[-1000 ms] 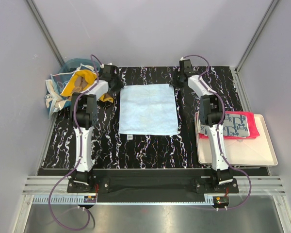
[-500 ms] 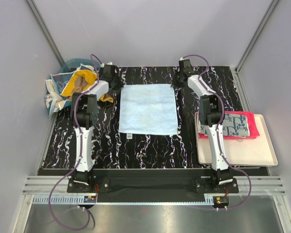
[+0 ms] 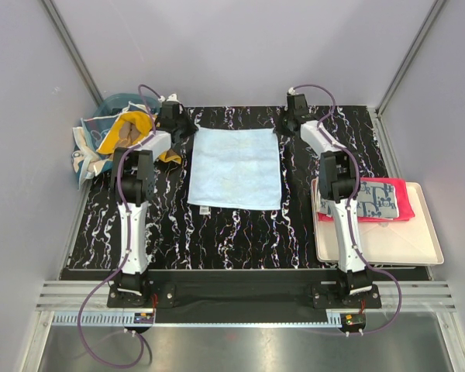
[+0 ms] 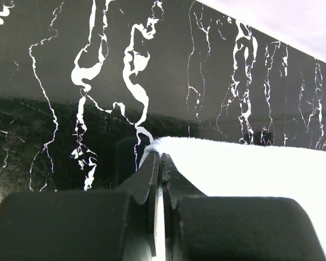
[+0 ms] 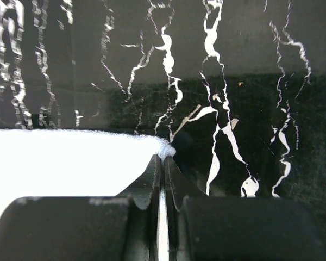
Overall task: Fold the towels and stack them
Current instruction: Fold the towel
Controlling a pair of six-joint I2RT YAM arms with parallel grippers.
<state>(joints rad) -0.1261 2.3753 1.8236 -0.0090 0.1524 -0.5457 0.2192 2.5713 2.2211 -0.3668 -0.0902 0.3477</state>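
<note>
A plain light blue towel (image 3: 235, 169) lies spread flat in the middle of the black marbled table. My left gripper (image 3: 187, 132) is shut on its far left corner. The left wrist view shows the jaws (image 4: 161, 159) pinched together on the cloth edge (image 4: 250, 163). My right gripper (image 3: 283, 130) is shut on the far right corner. In the right wrist view a small nub of towel (image 5: 70, 152) pokes out at the gripper tips (image 5: 163, 159). Other towels: a yellow one (image 3: 128, 132) in the basket, and a grey patterned one (image 3: 376, 200) on a red one (image 3: 403, 205).
A translucent teal basket (image 3: 116, 101) with crumpled cloths stands at the table's far left, close to the left arm. A cream tray (image 3: 387, 248) sits at the right edge and carries the folded red and grey towels. Grey walls enclose the table on three sides.
Both grippers have gone from partly open to shut on the blue towel's far corners. The towel has shifted slightly to the left and away from the near edge.
</note>
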